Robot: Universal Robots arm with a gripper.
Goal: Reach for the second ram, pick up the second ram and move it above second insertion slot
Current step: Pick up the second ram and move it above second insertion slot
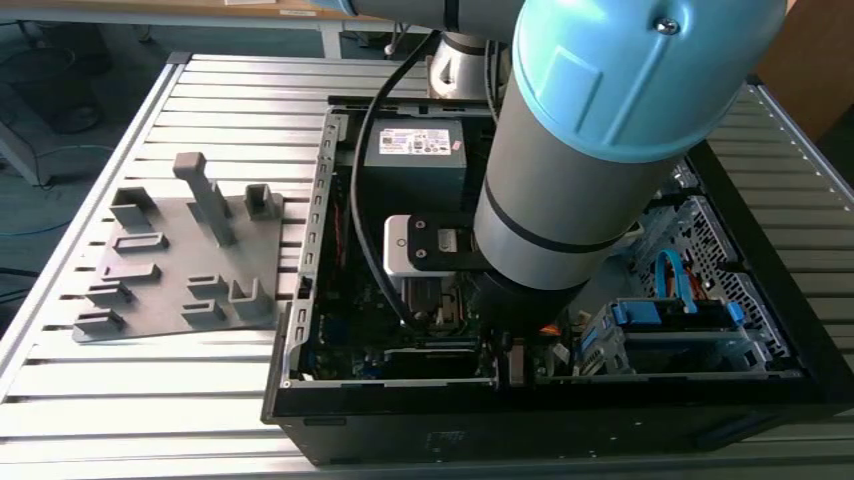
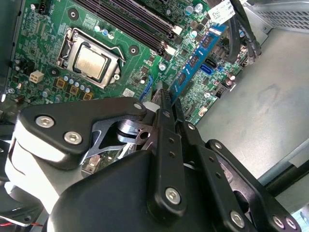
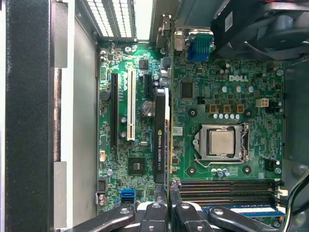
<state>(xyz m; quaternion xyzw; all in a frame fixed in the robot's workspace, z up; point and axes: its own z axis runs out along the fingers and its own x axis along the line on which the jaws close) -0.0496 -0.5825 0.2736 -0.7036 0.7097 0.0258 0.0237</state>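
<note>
The arm (image 1: 561, 180) reaches down into the open computer case (image 1: 534, 405) on the slatted tabletop (image 1: 240, 100). The grey holder plate (image 1: 174, 290) lies at the case's nine o'clock. In the second wrist view the end effector (image 2: 170, 99) hangs over the green board with a blue stick (image 2: 193, 63) in its grip, its fingers drawn together (they pinch the second ram).
</note>
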